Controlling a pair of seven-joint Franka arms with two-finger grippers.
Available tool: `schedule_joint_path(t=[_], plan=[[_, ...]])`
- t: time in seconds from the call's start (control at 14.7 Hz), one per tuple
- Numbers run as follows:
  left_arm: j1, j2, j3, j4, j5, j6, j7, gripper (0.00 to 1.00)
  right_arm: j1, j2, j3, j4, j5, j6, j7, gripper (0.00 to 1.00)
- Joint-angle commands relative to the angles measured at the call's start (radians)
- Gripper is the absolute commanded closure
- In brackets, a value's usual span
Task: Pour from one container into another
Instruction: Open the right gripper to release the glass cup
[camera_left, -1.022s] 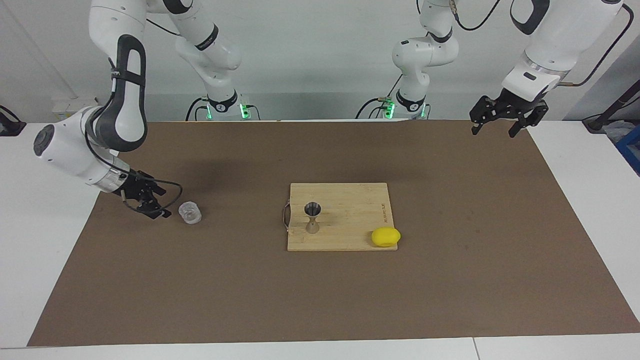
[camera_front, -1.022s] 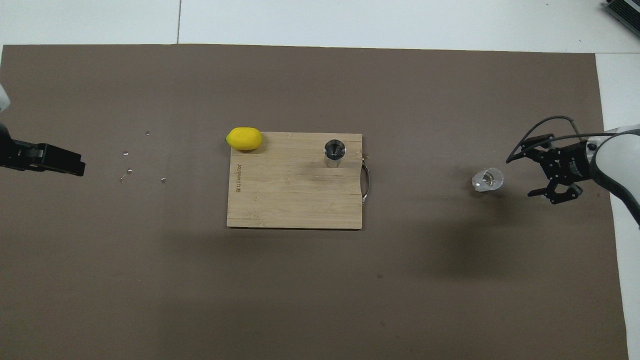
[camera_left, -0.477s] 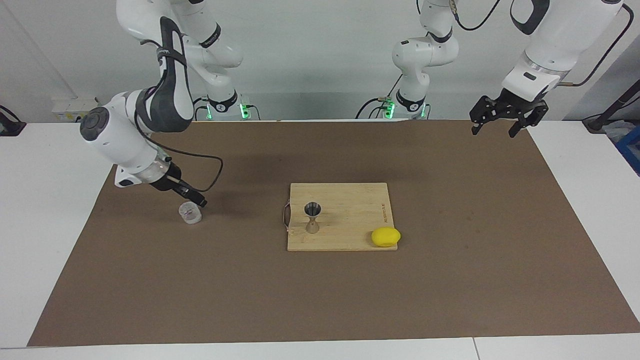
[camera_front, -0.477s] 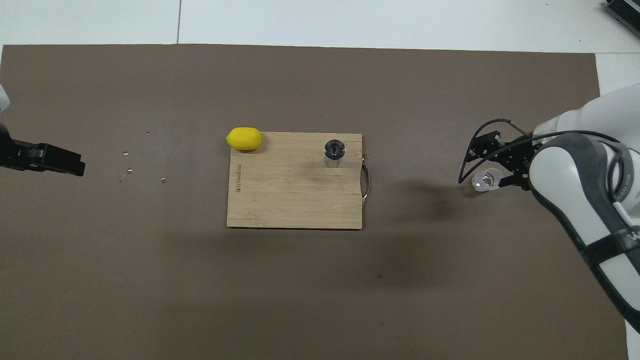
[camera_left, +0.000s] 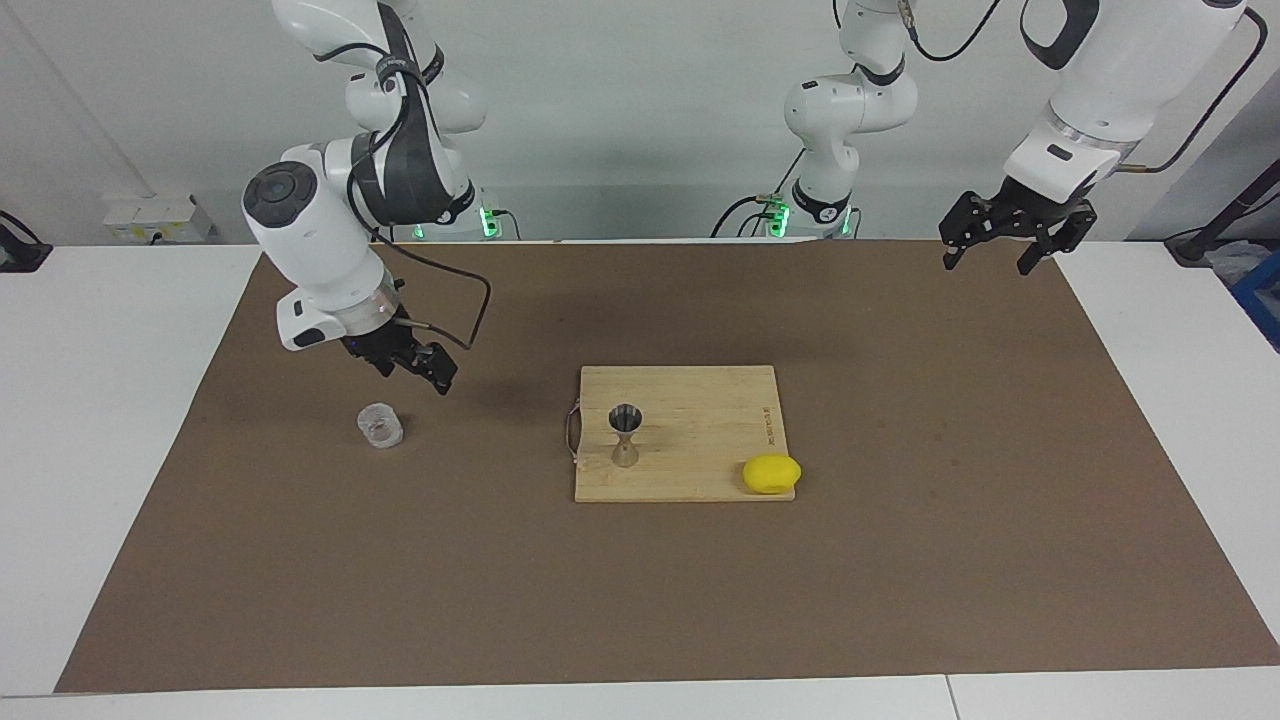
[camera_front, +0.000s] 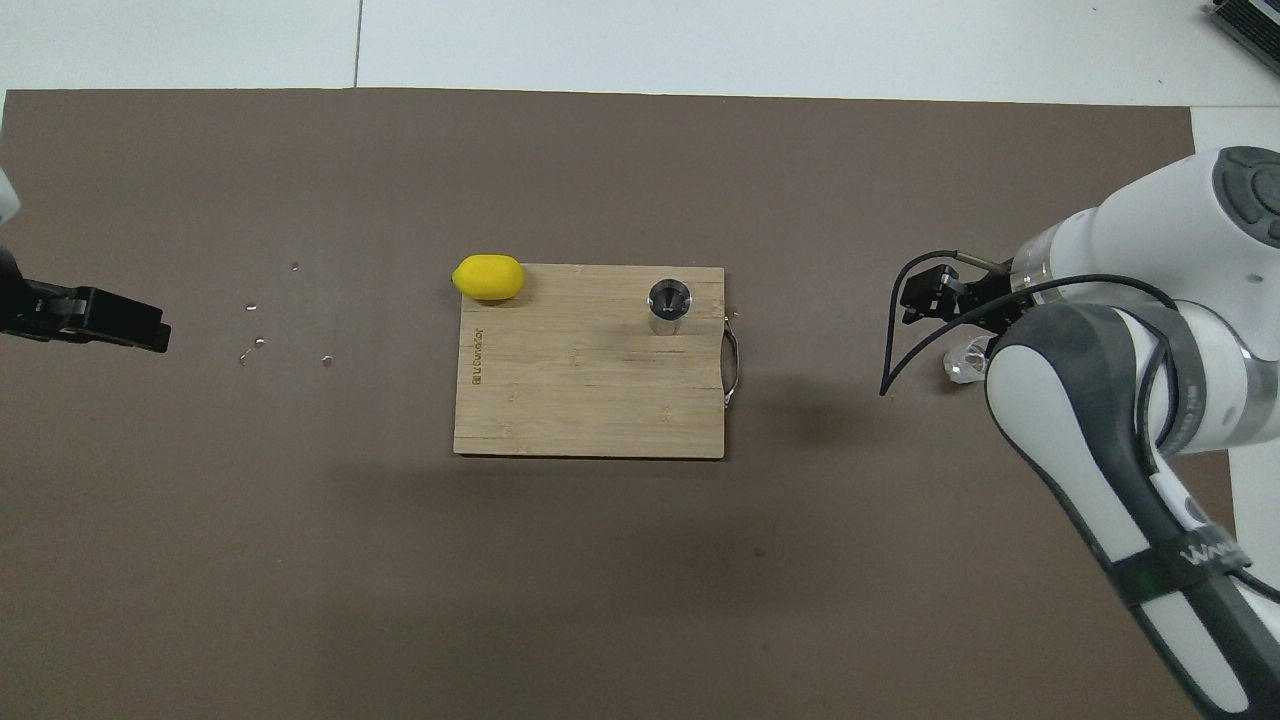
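Note:
The clear glass tumbler (camera_left: 380, 425) stands on the brown mat toward the right arm's end of the table. In the overhead view the right arm hides a small part of the tumbler (camera_front: 960, 365). My right gripper (camera_left: 425, 375) is open and empty, raised over the mat just beside the tumbler and apart from it; it also shows in the overhead view (camera_front: 918, 300). The silvery jigger (camera_left: 626, 436) stands upright on the wooden cutting board (camera_left: 700, 400), near the board's handle, and shows from above (camera_front: 668, 305). My left gripper (camera_left: 1005, 240) is open and waits raised at its own end of the table.
A yellow lemon (camera_left: 771, 473) lies at the corner of the board (camera_front: 590, 400) farthest from the robots, toward the left arm's end. Small droplets (camera_front: 258, 342) dot the mat near the left gripper (camera_front: 140, 328). The brown mat (camera_left: 900, 560) covers the table.
My right arm swung in from the table's end to the tumbler, then rose and moved a little past it toward the board. The tumbler stayed on the mat. The left arm has not moved.

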Motion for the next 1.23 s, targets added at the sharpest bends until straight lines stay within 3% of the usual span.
schedule_joint_path(t=[0.0,0.34,0.54,0.89,1.16], plan=[[-0.004,-0.017,0.005,-0.024,0.004,0.009,0.009,0.00,-0.003,-0.011,-0.001,0.119,-0.021,-0.124,-0.040,0.00],[-0.004,-0.017,0.005,-0.024,0.006,0.009,0.009,0.00,-0.011,-0.005,-0.001,0.302,-0.065,-0.265,-0.089,0.00],[-0.004,-0.017,0.006,-0.024,0.006,0.009,0.009,0.00,-0.017,-0.008,-0.004,0.355,-0.082,-0.310,-0.106,0.00],[-0.004,-0.017,0.005,-0.024,0.006,0.009,0.009,0.00,-0.031,-0.071,-0.005,0.274,-0.075,-0.390,-0.146,0.00],[-0.004,-0.017,0.005,-0.024,0.004,0.009,0.009,0.00,-0.031,-0.120,-0.005,0.172,-0.062,-0.341,-0.155,0.00]])
